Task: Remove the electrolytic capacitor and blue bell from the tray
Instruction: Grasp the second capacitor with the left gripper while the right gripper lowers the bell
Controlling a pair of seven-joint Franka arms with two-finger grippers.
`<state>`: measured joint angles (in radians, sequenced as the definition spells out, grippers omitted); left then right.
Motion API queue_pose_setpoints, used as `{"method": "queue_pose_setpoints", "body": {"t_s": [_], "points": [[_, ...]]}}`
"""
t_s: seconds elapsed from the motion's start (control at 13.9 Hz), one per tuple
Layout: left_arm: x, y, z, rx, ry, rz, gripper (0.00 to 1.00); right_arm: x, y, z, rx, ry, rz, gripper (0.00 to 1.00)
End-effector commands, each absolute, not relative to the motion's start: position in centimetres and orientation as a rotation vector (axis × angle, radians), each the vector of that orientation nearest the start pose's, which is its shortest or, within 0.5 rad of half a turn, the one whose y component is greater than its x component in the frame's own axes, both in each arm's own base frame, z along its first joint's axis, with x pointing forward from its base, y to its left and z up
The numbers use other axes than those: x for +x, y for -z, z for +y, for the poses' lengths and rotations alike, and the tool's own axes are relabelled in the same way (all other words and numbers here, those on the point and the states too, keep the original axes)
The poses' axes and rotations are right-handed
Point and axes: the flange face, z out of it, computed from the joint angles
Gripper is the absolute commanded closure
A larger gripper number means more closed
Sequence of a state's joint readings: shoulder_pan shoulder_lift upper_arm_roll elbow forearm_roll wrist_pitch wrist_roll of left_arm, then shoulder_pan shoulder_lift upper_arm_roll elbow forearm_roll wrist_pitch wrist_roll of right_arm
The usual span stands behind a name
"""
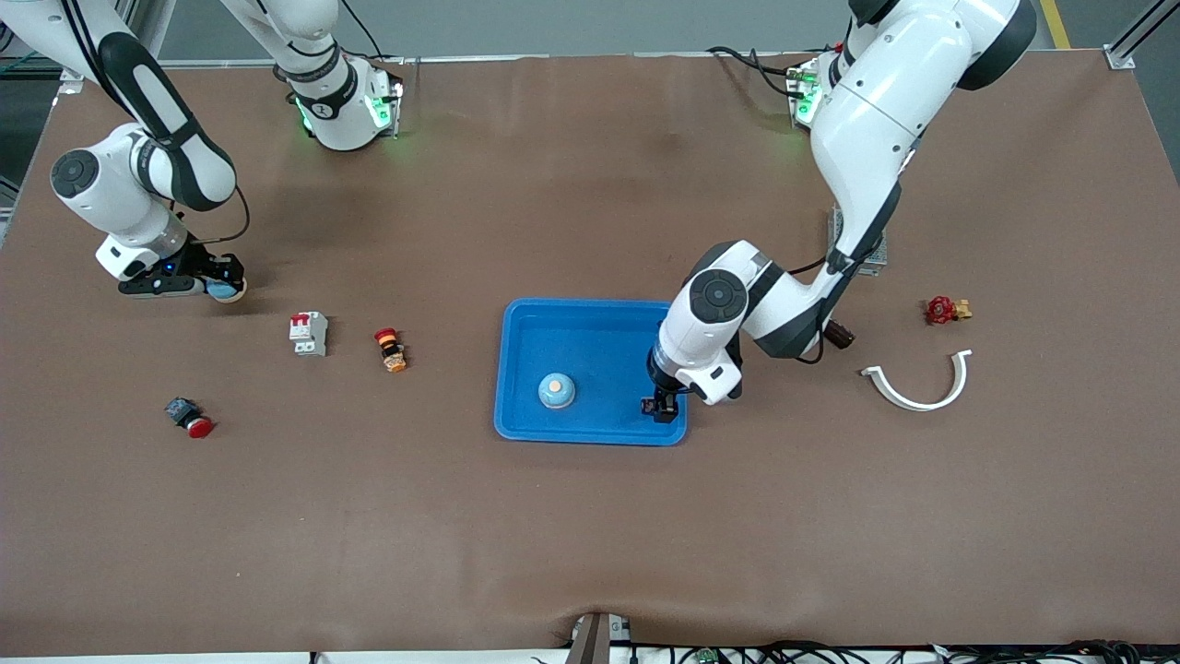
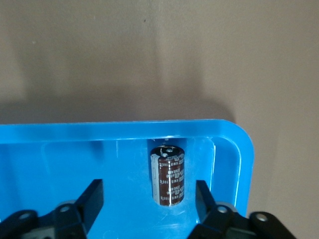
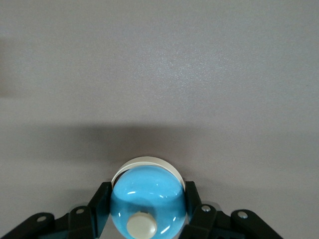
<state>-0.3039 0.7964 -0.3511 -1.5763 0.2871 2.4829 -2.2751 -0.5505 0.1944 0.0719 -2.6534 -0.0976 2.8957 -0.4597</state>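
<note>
Two arms, one blue tray, and loose parts on a brown table (image 1: 590,553).

1. Tray (image 1: 590,304): at the middle of the table, rim raised all round, corners rounded. Bare table lies on all four sides, widest at 6 o'clock toward the front camera.

2. Left gripper (image 1: 660,406): above the tray's 5 o'clock corner, close to both walls there. In the left wrist view its fingers (image 2: 94,199) stand apart, with blue floor showing on each side of the capacitor (image 2: 169,174) between them; they grip nothing. The capacitor, dark brown with a silver top, sits on the tray floor near the corner's wall, with little room around it.

3. Right gripper (image 1: 226,288): at the right arm's end of the table, at 10 o'clock from the breaker. Its fingers are closed on a bell (image 3: 147,199), a blue dome with a cream button and pale base rim. Whether the bell touches the table cannot be told. Plain table surrounds it.

4. Second bell (image 1: 557,390): blue dome, cream button, on the tray floor at 7 o'clock of the tray's middle, clear of every wall and well apart from the left gripper.

5. Breaker (image 1: 309,333), white with red switch, and orange push button (image 1: 391,349): at 9 o'clock from the tray, apart from each other.

6. Red button (image 1: 189,417): at 8 o'clock from the breaker, alone.

7. Red valve (image 1: 945,310) and white curved clip (image 1: 917,387): at 3 o'clock from the tray, the clip nearer the front camera.
</note>
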Motion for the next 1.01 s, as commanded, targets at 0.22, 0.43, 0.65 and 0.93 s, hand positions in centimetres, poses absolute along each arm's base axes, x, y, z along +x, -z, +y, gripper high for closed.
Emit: {"method": "queue_pose_setpoints", "body": {"t_s": [0.22, 0.43, 0.65, 0.93], "points": [[59.6, -19.3, -41.6, -2.38, -0.045, -2.338, 0.26, 37.6, -17.2, -19.1, -3.159, 0.05, -0.096, 0.0], [59.5, -18.5, -41.6, -2.381, -0.051, -2.324, 0.31, 38.4, -17.9, -17.9, -3.156, 0.06, -0.145, 0.0], [59.5, -18.4, -41.6, -2.385, -0.05, -2.318, 0.43, 39.8, -20.5, -17.1, -3.149, -0.003, -0.193, 0.0], [59.6, -18.4, -41.5, -2.383, -0.05, -2.32, 0.54, 44.1, -27.4, -14.1, -3.069, -0.135, -0.19, 0.0]]}}
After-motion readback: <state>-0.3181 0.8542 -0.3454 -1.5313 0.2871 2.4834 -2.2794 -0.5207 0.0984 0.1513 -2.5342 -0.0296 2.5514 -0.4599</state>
